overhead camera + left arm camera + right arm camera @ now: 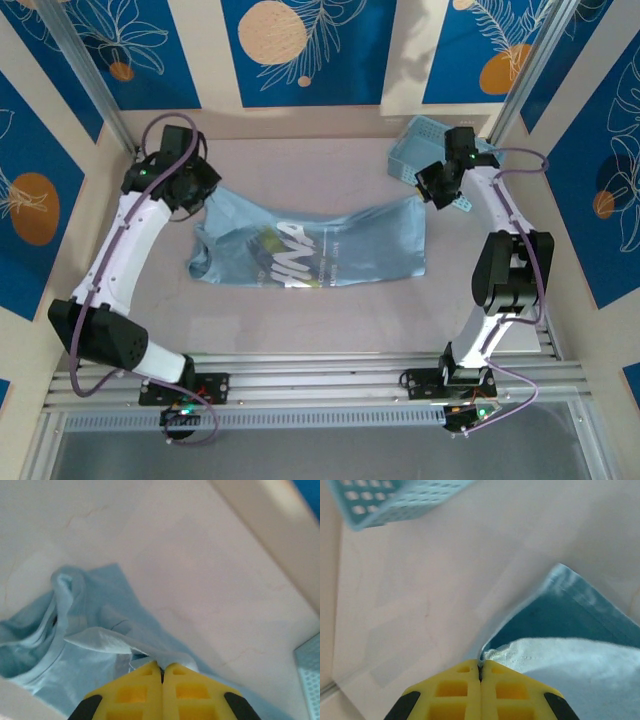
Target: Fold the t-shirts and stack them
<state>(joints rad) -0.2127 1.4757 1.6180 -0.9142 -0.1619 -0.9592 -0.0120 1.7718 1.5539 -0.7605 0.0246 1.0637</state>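
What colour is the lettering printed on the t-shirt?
The lettering is white, on the light blue t-shirt; clearest in the top external view.

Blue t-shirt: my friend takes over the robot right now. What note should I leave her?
Left gripper: shut on the light dusty-blue cotton t-shirt, at its far left corner.
Right gripper: shut on its far right corner.
Shirt: unfolded on the pale table, white lettering showing; light-blue plastic lattice basket at far right.
Done: both corners gripped. Left: fold, stack.
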